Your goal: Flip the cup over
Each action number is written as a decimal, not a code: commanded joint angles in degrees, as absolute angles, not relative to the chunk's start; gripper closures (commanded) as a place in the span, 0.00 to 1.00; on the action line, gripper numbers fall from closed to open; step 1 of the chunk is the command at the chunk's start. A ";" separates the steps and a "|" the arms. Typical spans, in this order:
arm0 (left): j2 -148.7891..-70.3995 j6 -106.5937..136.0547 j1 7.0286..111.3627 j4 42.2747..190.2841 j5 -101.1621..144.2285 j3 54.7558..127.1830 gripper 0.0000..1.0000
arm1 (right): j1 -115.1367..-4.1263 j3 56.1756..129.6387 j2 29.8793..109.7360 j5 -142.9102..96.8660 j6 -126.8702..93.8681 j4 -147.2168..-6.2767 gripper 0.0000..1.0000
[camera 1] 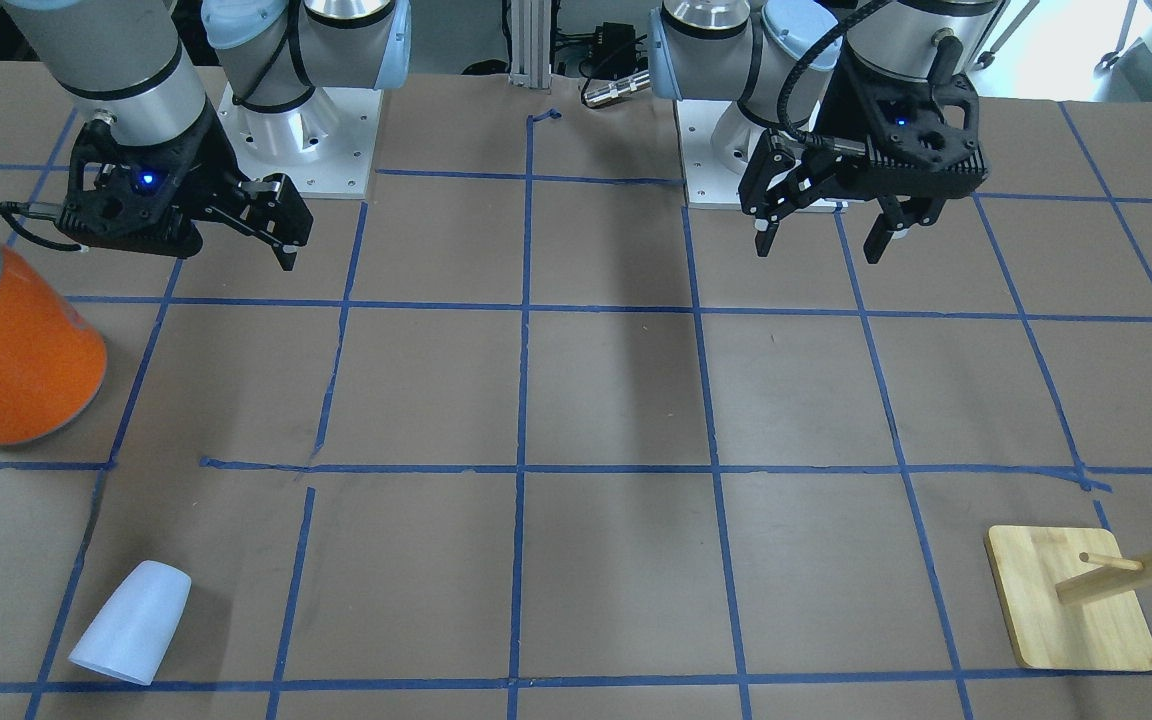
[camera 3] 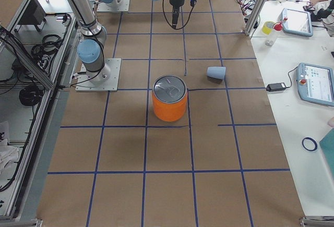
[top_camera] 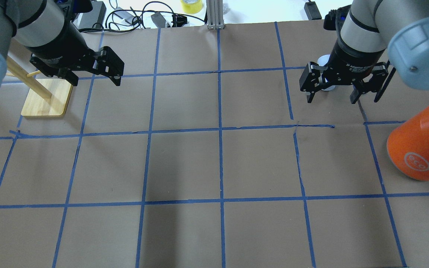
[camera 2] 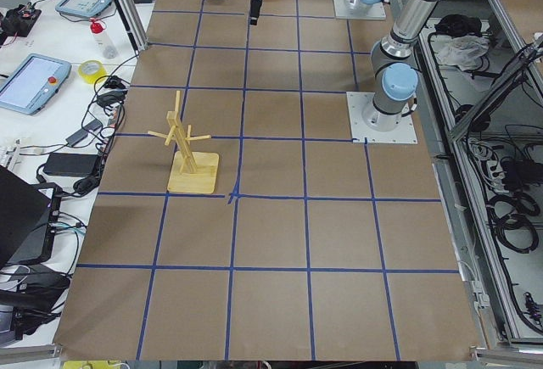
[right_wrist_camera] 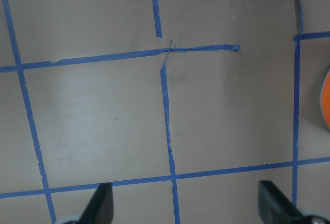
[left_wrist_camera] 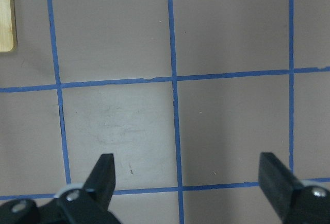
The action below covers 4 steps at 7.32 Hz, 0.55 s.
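The right gripper (top_camera: 331,96) is hovering above the table (camera 1: 616,400) with its jaws spread wide and nothing between them. This high, open posture is probably preparing a descent over the cup (camera 1: 131,622). The cup appears to be lying on its side, well ahead of these jaws on the side away from the robot base, with its narrow end pointing back toward them. The left gripper (camera 1: 820,245) is likewise hovering with jaws apart and empty, well apart from the cup and probably parked clear of the work. The orange can (camera 1: 16,350) is standing just outboard of the right jaws and is bordering the approach path. The wooden stand (camera 1: 1071,605) is sitting ahead of the left jaws and is obstructing nothing.
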State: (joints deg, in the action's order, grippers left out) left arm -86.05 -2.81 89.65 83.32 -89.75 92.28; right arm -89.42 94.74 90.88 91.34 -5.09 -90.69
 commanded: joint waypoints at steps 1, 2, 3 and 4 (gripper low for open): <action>-86.04 -2.81 89.65 83.32 -89.74 92.29 0.00 | -89.03 94.75 90.26 91.06 -4.75 -91.14 0.00; -86.13 -2.81 89.65 83.32 -89.74 92.11 0.00 | -89.03 94.75 89.74 91.32 -4.75 -94.62 0.00; -86.05 -2.90 89.65 83.32 -89.82 92.20 0.00 | -88.95 94.75 89.04 91.67 -4.75 -99.01 0.00; -86.04 -2.90 89.65 83.32 -89.74 92.20 0.00 | -88.95 94.75 88.86 91.58 -4.75 -99.49 0.00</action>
State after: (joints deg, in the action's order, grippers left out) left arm -86.07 -2.87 89.65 83.32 -89.77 92.20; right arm -88.99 94.74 89.31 91.51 -4.76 -97.15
